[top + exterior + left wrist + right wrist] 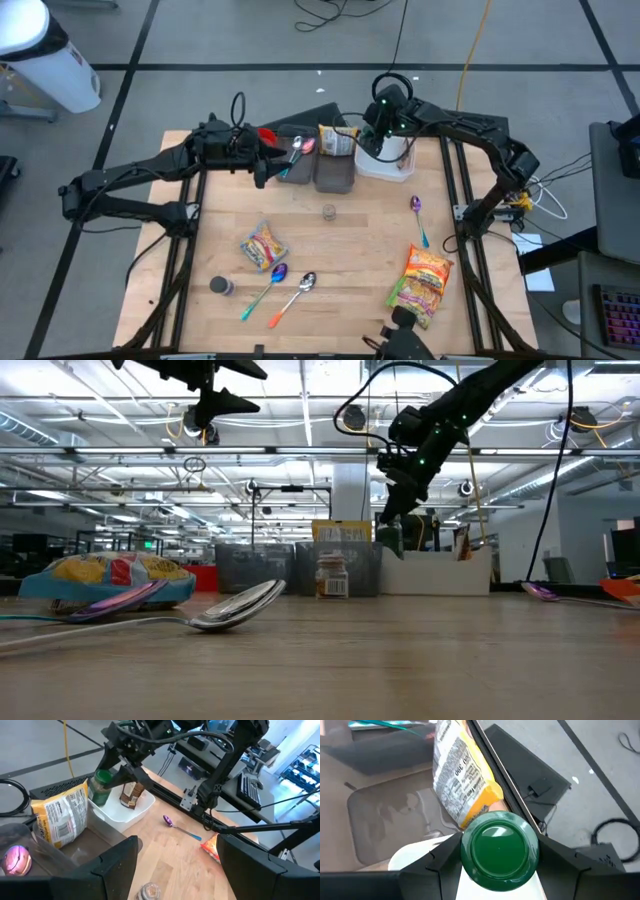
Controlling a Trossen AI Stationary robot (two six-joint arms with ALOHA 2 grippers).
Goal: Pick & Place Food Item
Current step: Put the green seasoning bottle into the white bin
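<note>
Around us a wide hall with ceiling lights stretches behind the wooden table [340, 250], whose far edge carries two grey bins and a white bin [390, 165]. Our right gripper [499, 857] hangs above that white bin, fingers clamped on a green-lidded jar [499, 846], the lid filling the space between them. To the right of the jar, in the white bin, leans a brown bottle [131, 795]; just beside the gripper, toward our left arm, a yellow food bag [460, 780] leans upright in a grey bin [333, 172]. Our left gripper [175, 855] hovers over the other grey bin [292, 160], fingers spread apart and holding nothing, with a pink spoon [16, 859] lying in the bin beneath it.
</note>
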